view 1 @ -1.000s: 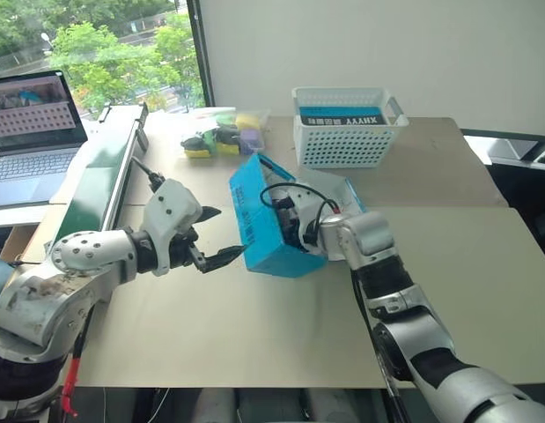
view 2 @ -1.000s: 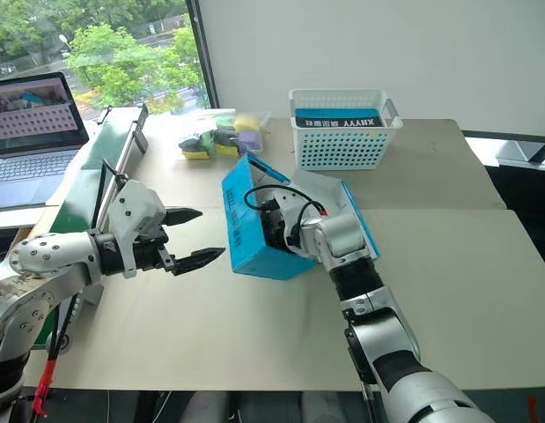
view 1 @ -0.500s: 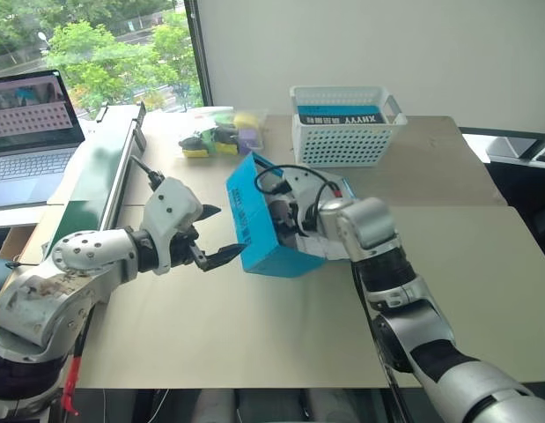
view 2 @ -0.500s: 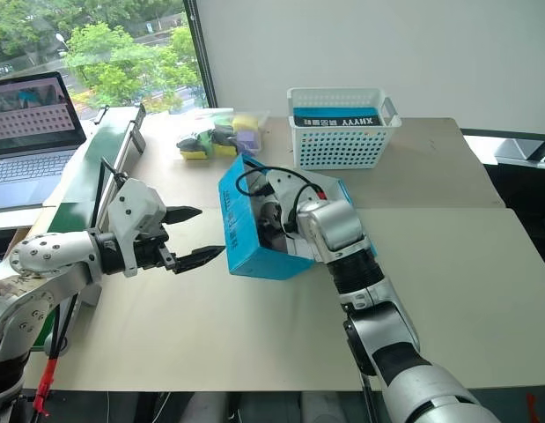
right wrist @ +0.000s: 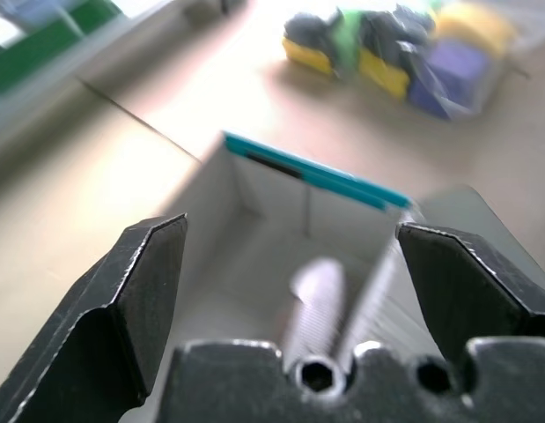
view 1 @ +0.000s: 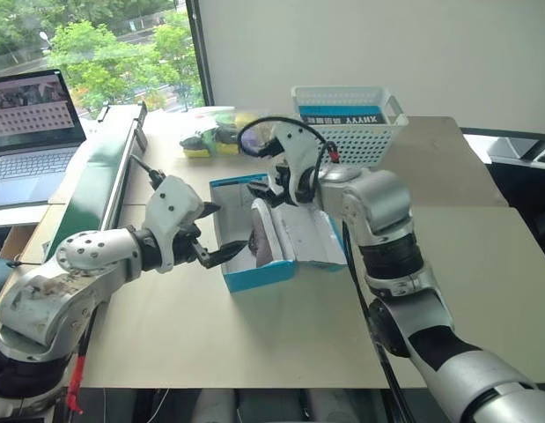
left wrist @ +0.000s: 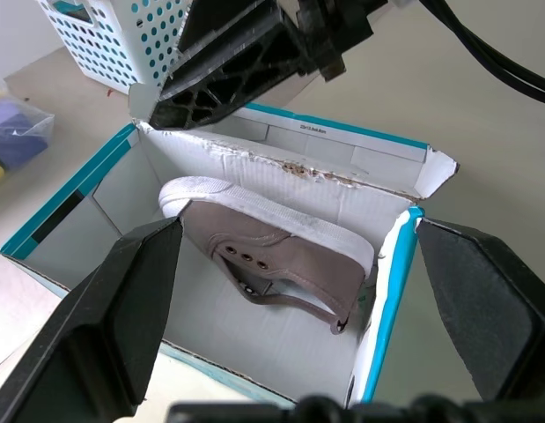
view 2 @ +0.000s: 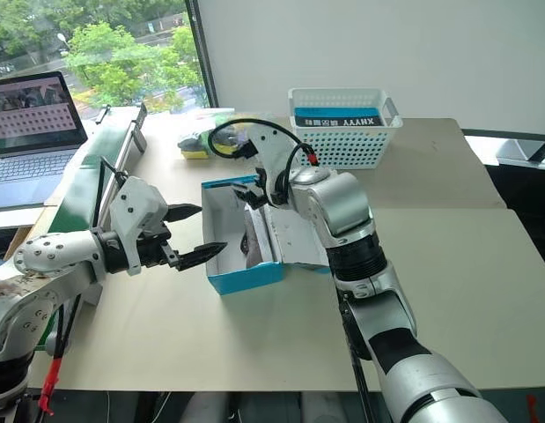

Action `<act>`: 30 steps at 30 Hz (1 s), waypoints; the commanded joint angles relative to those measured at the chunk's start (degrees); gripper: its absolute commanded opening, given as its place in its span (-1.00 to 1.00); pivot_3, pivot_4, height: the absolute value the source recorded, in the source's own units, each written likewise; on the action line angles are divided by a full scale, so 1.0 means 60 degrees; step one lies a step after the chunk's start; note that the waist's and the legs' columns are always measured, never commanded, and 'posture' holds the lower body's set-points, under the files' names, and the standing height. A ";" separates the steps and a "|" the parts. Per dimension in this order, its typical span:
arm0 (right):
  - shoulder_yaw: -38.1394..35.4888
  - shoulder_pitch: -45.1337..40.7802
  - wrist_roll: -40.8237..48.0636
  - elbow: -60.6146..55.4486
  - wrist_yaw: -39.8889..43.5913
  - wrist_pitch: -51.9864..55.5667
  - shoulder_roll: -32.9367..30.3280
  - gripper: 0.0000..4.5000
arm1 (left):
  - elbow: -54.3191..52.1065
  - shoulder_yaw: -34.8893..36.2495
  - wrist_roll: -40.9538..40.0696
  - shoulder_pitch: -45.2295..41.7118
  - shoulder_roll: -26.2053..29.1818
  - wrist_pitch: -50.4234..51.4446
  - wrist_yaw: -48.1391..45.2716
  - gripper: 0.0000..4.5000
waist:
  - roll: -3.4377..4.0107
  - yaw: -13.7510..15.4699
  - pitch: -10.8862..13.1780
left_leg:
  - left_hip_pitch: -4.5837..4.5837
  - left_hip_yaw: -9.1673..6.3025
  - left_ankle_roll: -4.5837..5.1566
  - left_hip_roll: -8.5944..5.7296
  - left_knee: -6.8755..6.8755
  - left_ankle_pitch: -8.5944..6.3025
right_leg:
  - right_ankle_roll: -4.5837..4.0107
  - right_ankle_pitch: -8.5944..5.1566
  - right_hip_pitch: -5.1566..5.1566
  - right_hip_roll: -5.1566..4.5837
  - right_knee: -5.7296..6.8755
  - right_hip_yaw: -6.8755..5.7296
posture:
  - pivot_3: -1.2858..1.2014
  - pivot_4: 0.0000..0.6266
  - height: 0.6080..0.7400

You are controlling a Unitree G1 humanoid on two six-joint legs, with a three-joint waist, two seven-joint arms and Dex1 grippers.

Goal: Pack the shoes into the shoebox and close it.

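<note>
The teal-blue cardboard shoebox (view 1: pixel 254 242) sits open on the beige bench (view 1: pixel 448 264), one grey-taupe fabric sneaker (left wrist: pixel 272 251) on edge inside. The left tool (view 1: pixel 221 233), fingers apart and empty, guards its nine-o'clock wall. The right tool (view 1: pixel 263 187), also apart and empty, hovers at twelve o'clock, likely clearing room for the lid.

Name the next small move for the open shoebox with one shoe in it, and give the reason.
Probably lay the shoe flat with the right gripper, to leave room for a second one. It rests tilted on its side against a wall of the open shoebox. That gripper hovers above the box with jaws open and empty. The left gripper, also open, waits at the box's left wall.
</note>
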 commanded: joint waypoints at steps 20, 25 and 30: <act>0.1446 0.0867 0.0241 0.0125 0.5061 -0.5006 -0.1556 0.98 | 0.1978 0.3976 0.2986 0.0397 -0.2510 -0.0111 0.5051 1.00 | -0.0005 0.0054 -0.0003 | 0.0009 0.0001 -0.0002 -0.0006 0.0006 0.0000 | -0.0002 0.0001 0.0005 -0.0012 0.0007 -0.0003 | 0.03 -0.52 1.00; 0.1764 0.1162 0.0110 0.0175 0.4989 -0.5384 -0.1217 0.98 | 0.2567 0.4113 0.3053 0.0764 -0.2492 -0.0708 0.4658 1.00 | -0.0007 0.0066 -0.0003 | 0.0000 -0.0003 -0.0007 -0.0005 0.0006 0.0002 | -0.0004 0.0003 -0.0003 -0.0013 0.0009 -0.0006 | 0.03 -0.52 1.00; 0.2123 0.1600 0.0117 -0.0132 0.5001 -0.5144 -0.1064 0.98 | 0.4080 0.4122 0.3364 0.0854 -0.2450 -0.1633 0.4474 1.00 | -0.0008 0.0064 -0.0004 | 0.0009 -0.0005 -0.0007 -0.0004 0.0005 0.0001 | -0.0004 0.0003 0.0002 -0.0012 0.0010 -0.0008 | 0.03 -0.52 1.00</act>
